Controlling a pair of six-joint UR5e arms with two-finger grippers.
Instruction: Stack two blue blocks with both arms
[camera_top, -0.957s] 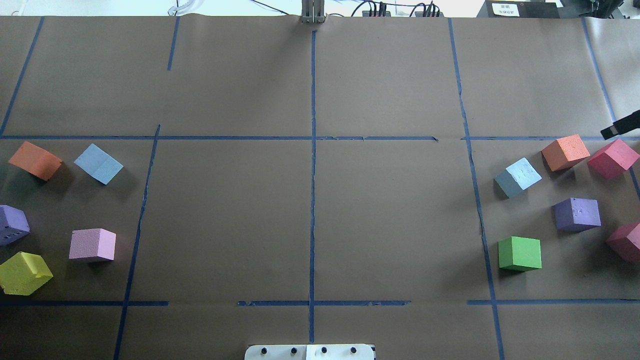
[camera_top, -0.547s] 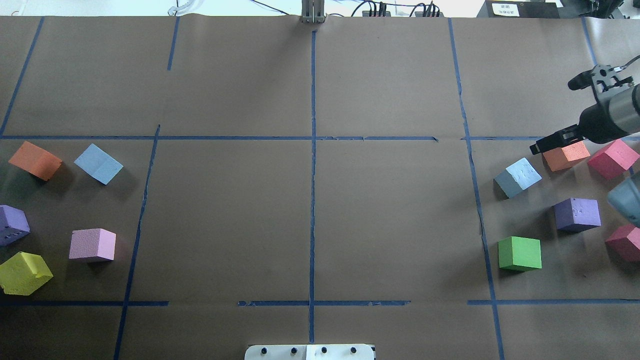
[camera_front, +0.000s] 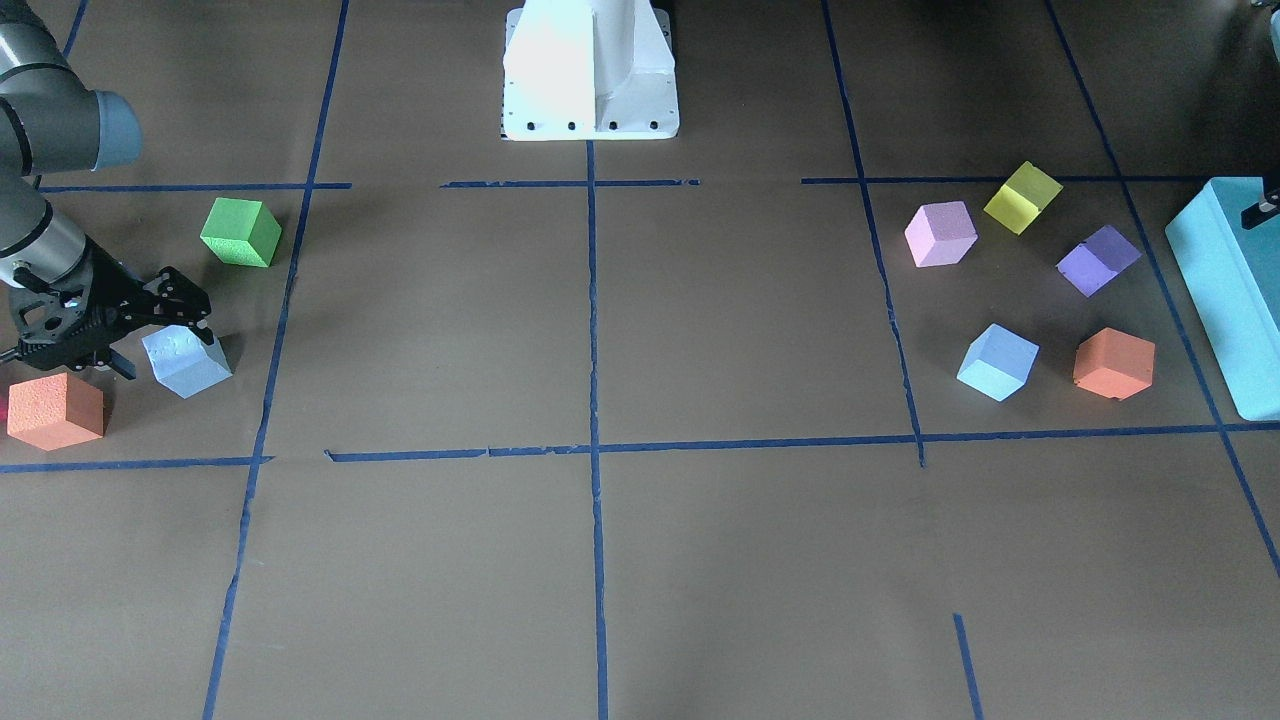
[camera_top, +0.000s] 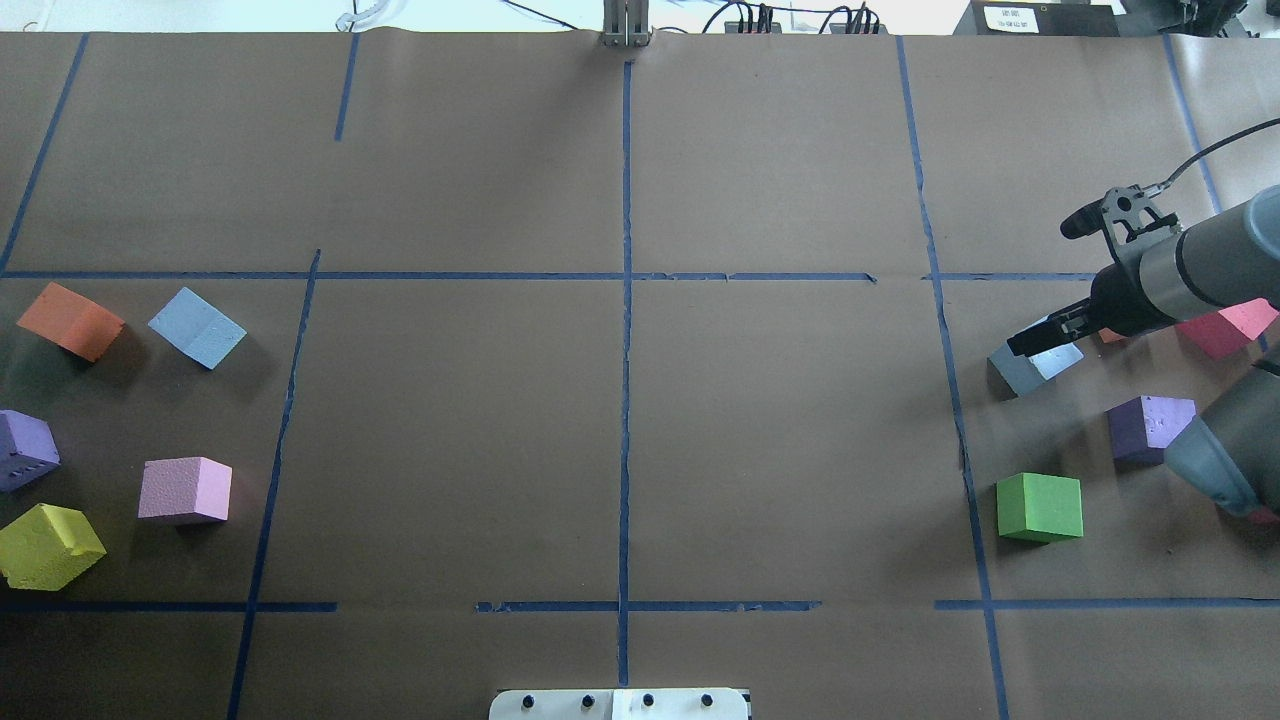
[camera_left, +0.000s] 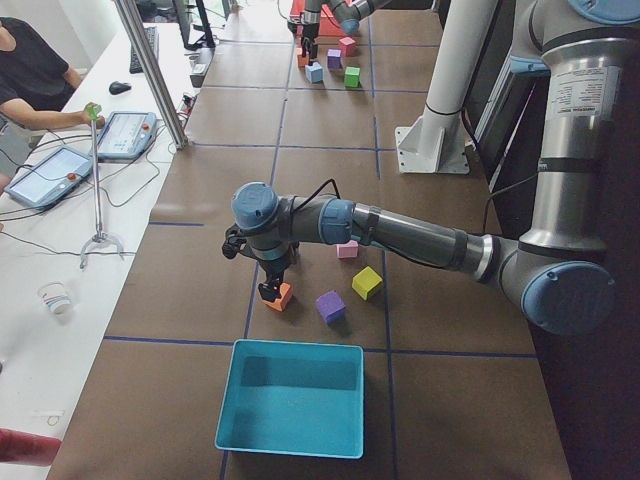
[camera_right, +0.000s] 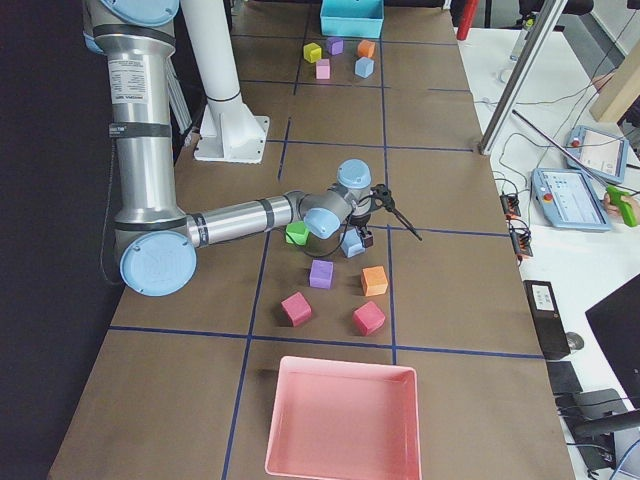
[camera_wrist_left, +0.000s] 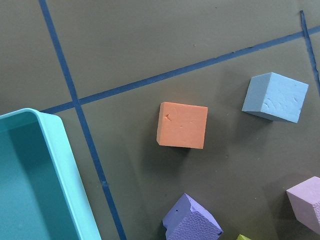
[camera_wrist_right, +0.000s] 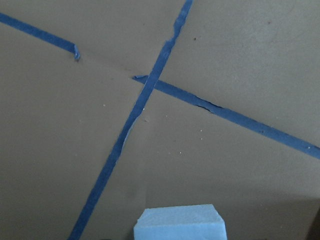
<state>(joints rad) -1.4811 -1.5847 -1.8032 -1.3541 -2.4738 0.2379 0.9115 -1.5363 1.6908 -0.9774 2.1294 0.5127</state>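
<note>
One pale blue block (camera_top: 1030, 368) lies on the robot's right, also in the front view (camera_front: 187, 365) and at the bottom of the right wrist view (camera_wrist_right: 180, 224). My right gripper (camera_top: 1030, 342) hangs just over it, open, its fingers (camera_front: 190, 300) on either side of the block's top. The other blue block (camera_top: 197, 327) lies on the robot's left (camera_front: 997, 362) and shows in the left wrist view (camera_wrist_left: 276, 97). My left gripper (camera_left: 270, 288) shows only in the left side view, above an orange cube (camera_wrist_left: 182, 125); it is open.
Green (camera_top: 1040, 507), purple (camera_top: 1150, 425) and magenta (camera_top: 1225, 328) cubes surround the right blue block. Pink (camera_top: 185, 490), yellow (camera_top: 48, 545), purple (camera_top: 25, 448) and orange (camera_top: 70, 320) cubes are near the left one. A teal box (camera_front: 1225, 290) and a pink tray (camera_right: 340, 420) stand at the table ends.
My right arm has come in from the right edge and moved left, from above the orange cube to over the blue block. The blocks have not moved.
</note>
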